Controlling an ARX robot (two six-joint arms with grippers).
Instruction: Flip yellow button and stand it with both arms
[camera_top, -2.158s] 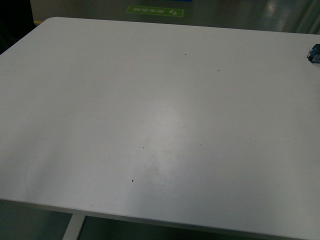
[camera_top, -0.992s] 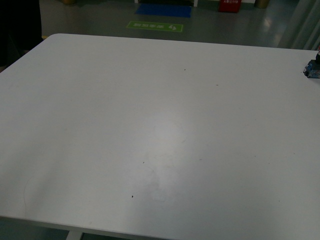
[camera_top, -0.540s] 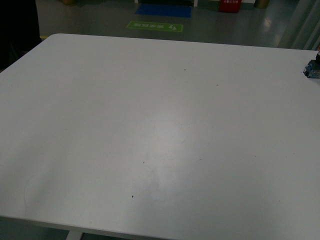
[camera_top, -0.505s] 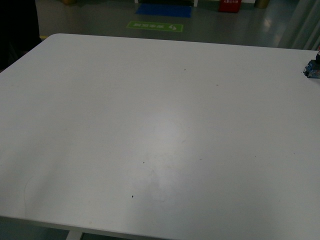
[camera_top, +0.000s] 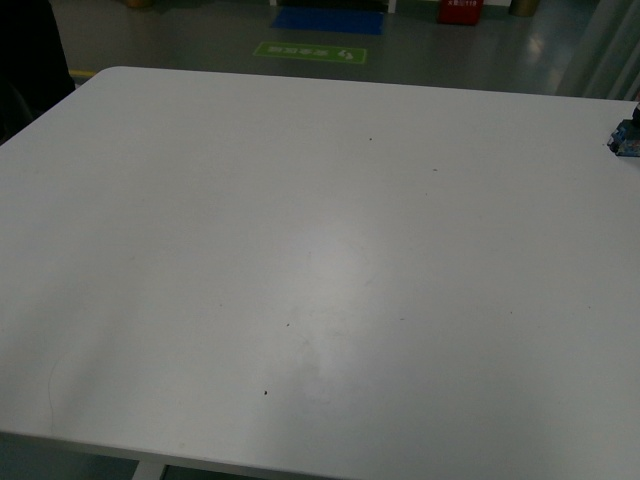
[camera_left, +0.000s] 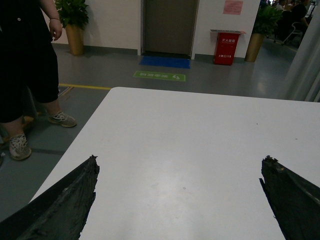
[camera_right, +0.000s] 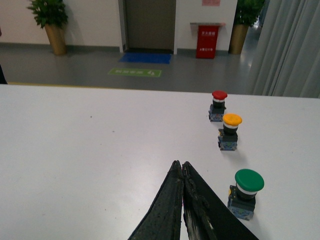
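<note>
The yellow button (camera_right: 230, 131) stands upright on the white table (camera_right: 100, 140), orange-yellow cap up, black collar and blue-black block below. It shows only in the right wrist view, ahead of my right gripper (camera_right: 180, 163) and apart from it. That gripper is shut, its black fingers pressed together with nothing between them. My left gripper (camera_left: 180, 160) is open, its two black fingers (camera_left: 75, 195) spread wide over bare table (camera_left: 190, 130). Neither arm shows in the front view.
A red-capped switch (camera_right: 218, 105) stands beyond the yellow one, and a green-capped switch (camera_right: 246, 192) stands nearer, close beside my right fingers. A blue-black block (camera_top: 628, 137) shows at the front view's right edge. A person (camera_left: 25, 60) stands off the table's far corner.
The front view shows more floor beyond the table than 2.2 s ago, with the table lower in the picture. Over the last second nothing on the table has moved.
</note>
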